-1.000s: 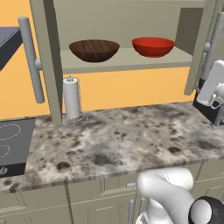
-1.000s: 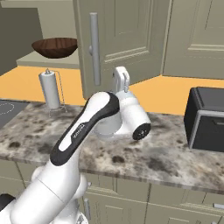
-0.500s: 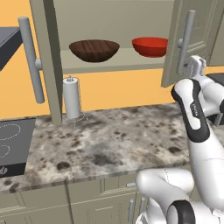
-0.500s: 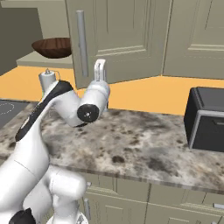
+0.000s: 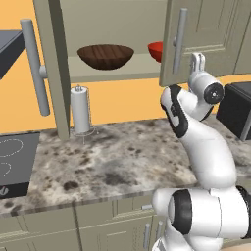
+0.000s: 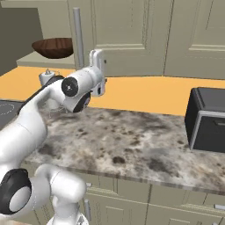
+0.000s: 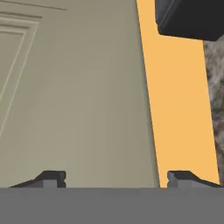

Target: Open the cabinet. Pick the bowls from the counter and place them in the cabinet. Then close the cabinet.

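The cabinet [image 5: 98,19] has its left door [image 5: 53,73] swung wide open and its right door [image 5: 211,29] [image 6: 127,35] most of the way shut. On the inner shelf sits the brown wood-grain bowl [image 5: 105,55] [image 6: 55,46]. Beside it, the red bowl [image 5: 156,49] is half hidden behind the right door. My gripper [image 5: 197,61] [image 6: 97,61] [image 7: 117,178] points up against the lower part of that door, just right of its bar handle [image 5: 180,34] [image 6: 78,35]. It is open and holds nothing, its fingertips [image 7: 52,177] wide apart with the door panel [image 7: 78,96] right in front.
On the counter [image 5: 127,157] [image 6: 132,140] a paper towel holder [image 5: 81,110] stands near the wall. A black toaster [image 5: 235,105] [image 6: 206,118] [image 7: 188,17] sits at its right end. The black stovetop [image 5: 12,162] lies at the left. The open left door juts out over the counter.
The right door has swung from open to nearly shut, now covering half of the red bowl. My arm and gripper have swept left with it.
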{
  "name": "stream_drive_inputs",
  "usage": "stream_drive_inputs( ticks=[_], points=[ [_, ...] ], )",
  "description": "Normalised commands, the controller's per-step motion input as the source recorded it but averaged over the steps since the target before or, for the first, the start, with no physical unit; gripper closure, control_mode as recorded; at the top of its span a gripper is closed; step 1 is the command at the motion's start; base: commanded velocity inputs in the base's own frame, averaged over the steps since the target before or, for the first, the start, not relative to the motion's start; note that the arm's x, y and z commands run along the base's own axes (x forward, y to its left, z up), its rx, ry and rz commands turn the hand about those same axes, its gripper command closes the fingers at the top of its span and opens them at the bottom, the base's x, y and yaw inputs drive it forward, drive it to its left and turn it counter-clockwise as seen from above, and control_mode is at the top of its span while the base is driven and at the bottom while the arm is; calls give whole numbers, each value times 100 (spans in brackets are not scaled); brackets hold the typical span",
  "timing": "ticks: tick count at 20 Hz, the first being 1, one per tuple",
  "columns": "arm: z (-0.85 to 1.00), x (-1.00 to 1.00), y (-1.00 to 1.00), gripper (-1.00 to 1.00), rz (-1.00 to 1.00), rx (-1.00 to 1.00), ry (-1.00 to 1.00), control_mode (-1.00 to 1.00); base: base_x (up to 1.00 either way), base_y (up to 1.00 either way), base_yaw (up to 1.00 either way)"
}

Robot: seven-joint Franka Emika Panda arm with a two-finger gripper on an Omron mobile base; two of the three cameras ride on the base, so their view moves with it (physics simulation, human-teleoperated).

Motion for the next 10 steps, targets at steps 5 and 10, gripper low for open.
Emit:
stream_drive_inputs(
  ticks=[5,10],
  points=[
    [0,60,0,-100,-2,0,18,-100,0,0,0],
    [0,53,0,-100,0,0,20,-100,0,0,0]
  ],
)
